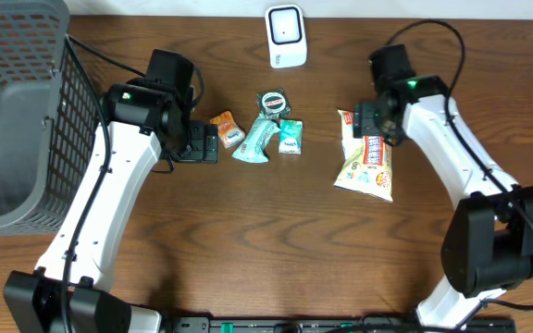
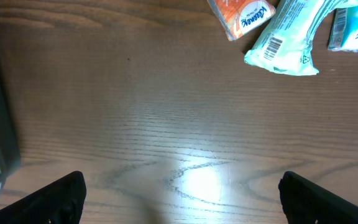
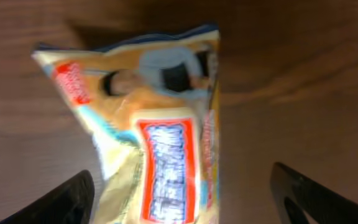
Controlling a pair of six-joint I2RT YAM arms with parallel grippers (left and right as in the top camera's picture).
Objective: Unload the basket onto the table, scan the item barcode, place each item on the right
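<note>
Overhead: bag (image 1: 366, 159) lies flat on table (image 1: 248, 240), right of centre, under right gripper (image 3: 182, 190), open astride it, no grip. Left gripper (image 2: 182, 196) open over bare wood. Best bet: pinch bag edge, keep barcode uncovered, face it to scanner (image 1: 286, 35). Count: one bag, four small packets (image 1: 255, 139), one scanner, one basket (image 1: 17, 111).

Grey mesh basket (image 1: 26, 42) at far left edge of wooden table (image 1: 266, 240). Orange packet (image 1: 227, 129), pale teal pouch (image 1: 255, 141), small teal pack (image 1: 291, 135) and dark packet with round label (image 1: 272, 101) clustered mid-table.
</note>
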